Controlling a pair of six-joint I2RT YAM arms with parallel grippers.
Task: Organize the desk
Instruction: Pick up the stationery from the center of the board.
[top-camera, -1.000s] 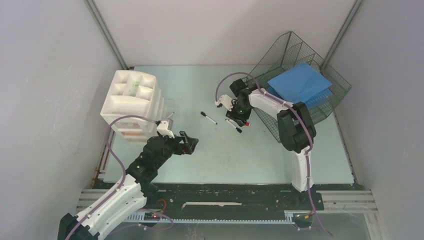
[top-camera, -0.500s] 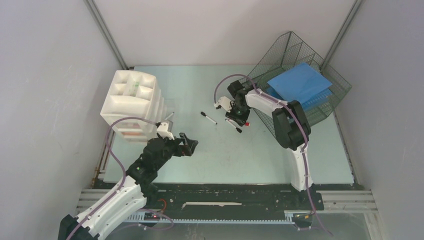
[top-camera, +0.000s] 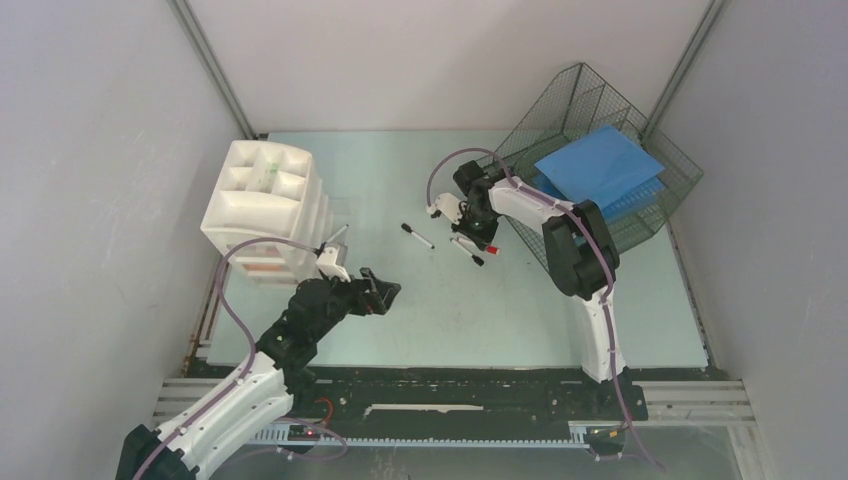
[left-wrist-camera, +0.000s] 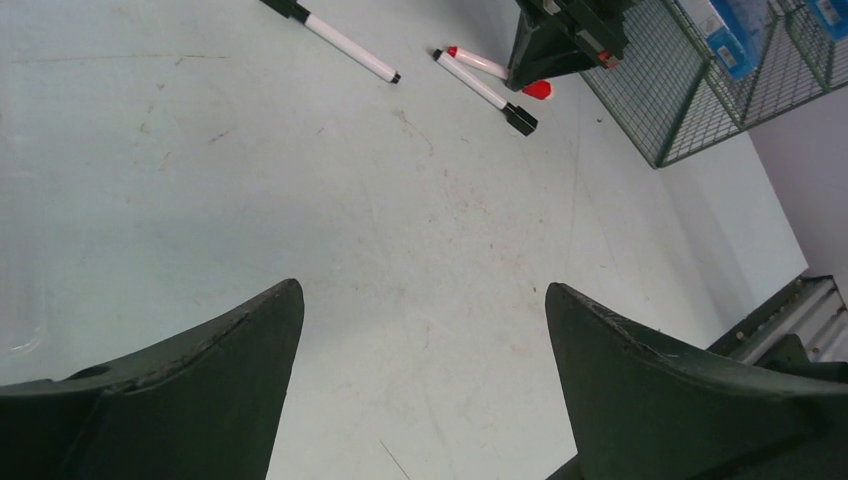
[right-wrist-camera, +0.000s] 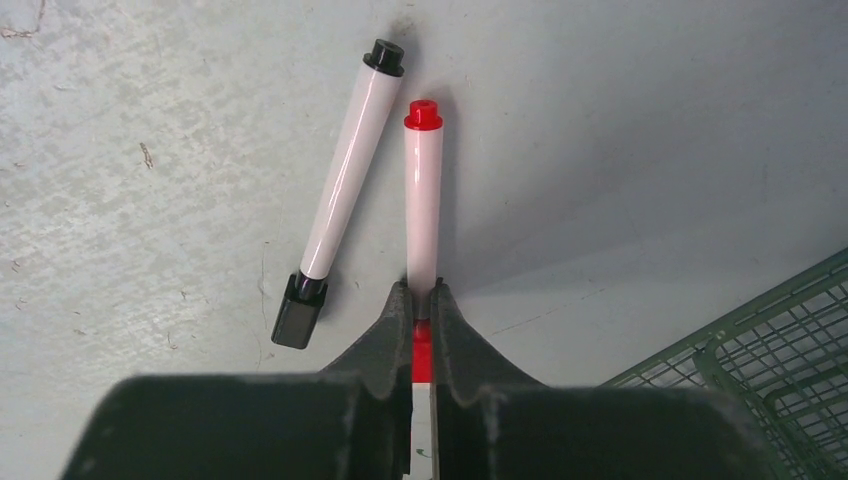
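Observation:
On the pale mint desk (top-camera: 480, 310), a white marker with red ends (right-wrist-camera: 423, 200) lies at the mesh tray's foot. My right gripper (right-wrist-camera: 421, 290) is shut on the marker near its red cap, low over the desk (right-wrist-camera: 620, 150). From above, the right gripper (top-camera: 480, 235) covers most of it, and the red cap (top-camera: 490, 248) sticks out. A black-capped marker (right-wrist-camera: 345, 170) lies just beside the red one, untouched. Another black-capped marker (top-camera: 418, 236) lies further left. My left gripper (left-wrist-camera: 420, 290) hovers open and holds nothing above bare desk (left-wrist-camera: 200, 180), and the top view shows this gripper (top-camera: 380, 292) near the drawer unit.
A white plastic drawer unit (top-camera: 265, 205) stands at the back left. A dark wire-mesh tray (top-camera: 560, 240) with blue sheets (top-camera: 600, 165) leans in the back right corner, close to my right arm. The black rail (top-camera: 450, 385) runs along the near edge.
My right gripper's jaws have closed onto the red marker. The left gripper stayed open and drifted slightly toward the near edge.

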